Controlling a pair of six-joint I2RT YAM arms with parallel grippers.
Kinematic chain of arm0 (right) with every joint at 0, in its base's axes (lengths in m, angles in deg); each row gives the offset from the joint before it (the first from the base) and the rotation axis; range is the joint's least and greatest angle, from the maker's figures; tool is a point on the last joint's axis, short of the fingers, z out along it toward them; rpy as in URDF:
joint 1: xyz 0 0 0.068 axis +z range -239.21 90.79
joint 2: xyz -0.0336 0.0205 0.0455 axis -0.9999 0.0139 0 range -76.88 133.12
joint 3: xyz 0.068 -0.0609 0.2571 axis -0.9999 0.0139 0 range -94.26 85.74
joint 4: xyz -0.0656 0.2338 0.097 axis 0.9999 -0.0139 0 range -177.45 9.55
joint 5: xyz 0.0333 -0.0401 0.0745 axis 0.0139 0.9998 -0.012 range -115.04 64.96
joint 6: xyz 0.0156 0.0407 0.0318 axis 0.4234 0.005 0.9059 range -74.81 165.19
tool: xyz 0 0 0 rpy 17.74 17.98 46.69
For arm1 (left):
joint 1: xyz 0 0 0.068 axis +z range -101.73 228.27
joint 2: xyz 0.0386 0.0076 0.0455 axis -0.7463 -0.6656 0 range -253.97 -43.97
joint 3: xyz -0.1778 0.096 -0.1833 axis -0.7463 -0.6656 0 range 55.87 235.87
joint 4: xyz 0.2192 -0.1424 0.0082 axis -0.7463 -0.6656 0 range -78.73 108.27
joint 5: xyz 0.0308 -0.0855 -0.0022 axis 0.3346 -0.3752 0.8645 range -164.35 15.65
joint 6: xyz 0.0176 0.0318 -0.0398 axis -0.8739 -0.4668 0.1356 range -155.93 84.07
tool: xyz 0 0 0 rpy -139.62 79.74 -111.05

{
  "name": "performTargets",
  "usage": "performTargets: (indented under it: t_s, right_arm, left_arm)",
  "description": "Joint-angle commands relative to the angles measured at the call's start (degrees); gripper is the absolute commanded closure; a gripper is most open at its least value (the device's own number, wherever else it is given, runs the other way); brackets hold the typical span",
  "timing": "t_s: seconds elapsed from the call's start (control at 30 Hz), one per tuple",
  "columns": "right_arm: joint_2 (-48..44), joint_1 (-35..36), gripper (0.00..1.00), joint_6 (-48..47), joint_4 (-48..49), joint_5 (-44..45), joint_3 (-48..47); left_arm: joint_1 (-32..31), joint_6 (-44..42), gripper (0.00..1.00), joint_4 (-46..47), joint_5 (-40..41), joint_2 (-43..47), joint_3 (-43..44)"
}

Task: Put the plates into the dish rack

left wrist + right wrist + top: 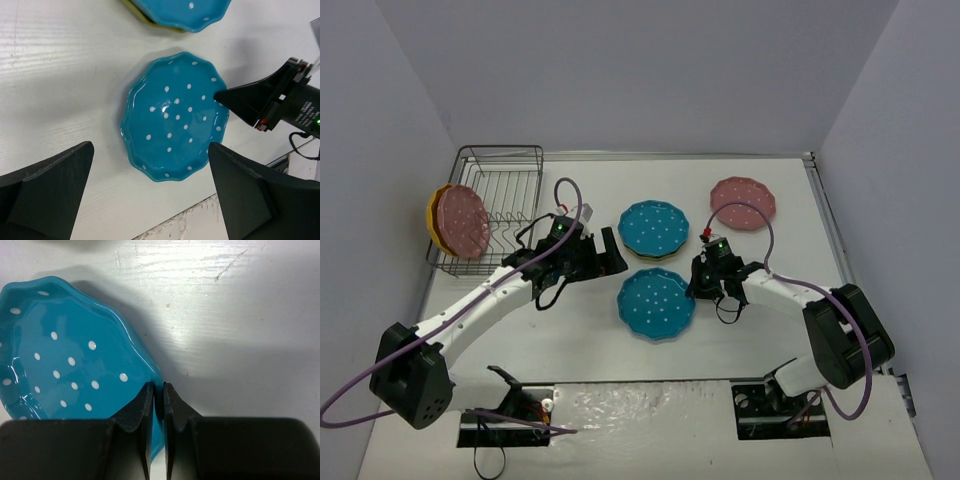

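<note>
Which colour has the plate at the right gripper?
Teal-blue with white dots; the plate shows best in left wrist view.

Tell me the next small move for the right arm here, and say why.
Probably lift the right gripper a little, raising that edge of the near blue plate off the table. Its jaws are shut on the plate's rim, the plate looks flat, and the left gripper hangs open near it, on the dish rack's side, likely to take it.

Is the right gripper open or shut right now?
Shut. The right gripper has its fingers pinched on the rim of the near teal plate.
</note>
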Motion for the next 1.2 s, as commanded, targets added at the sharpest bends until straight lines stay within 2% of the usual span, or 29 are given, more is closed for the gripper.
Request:
performTargets:
  t_s: [0.0, 0.23, 0.57, 0.9, 1.17]
  right_arm:
    - [0.29, 0.64, 1.0, 4.23, -1.92, -4.34, -0.82]
    - [-0.31, 0.6, 1.0, 12.18, 4.68, -12.05, -1.23]
    - [1.91, 0.66, 1.0, 22.0, 16.58, -19.52, 0.45]
    - [3.61, 0.66, 1.0, 31.12, 24.28, -22.42, 2.36]
    - [5.41, 0.66, 1.0, 35.85, 29.11, -25.24, 2.21]
  left_arm:
    - [-0.22, 2.44, 0.03, 3.69, -1.15, 3.02, -1.95]
    - [-0.23, 6.5, 0.03, 8.53, -2.35, 2.98, -8.51]
    - [-0.29, 8.03, 0.03, 8.88, -1.78, 2.5, -11.4]
    - [-0.21, 12.11, 0.03, 6.74, 0.98, 1.94, -14.04]
    - [0.03, 15.59, 0.03, 9.7, 1.41, 1.98, -15.29]
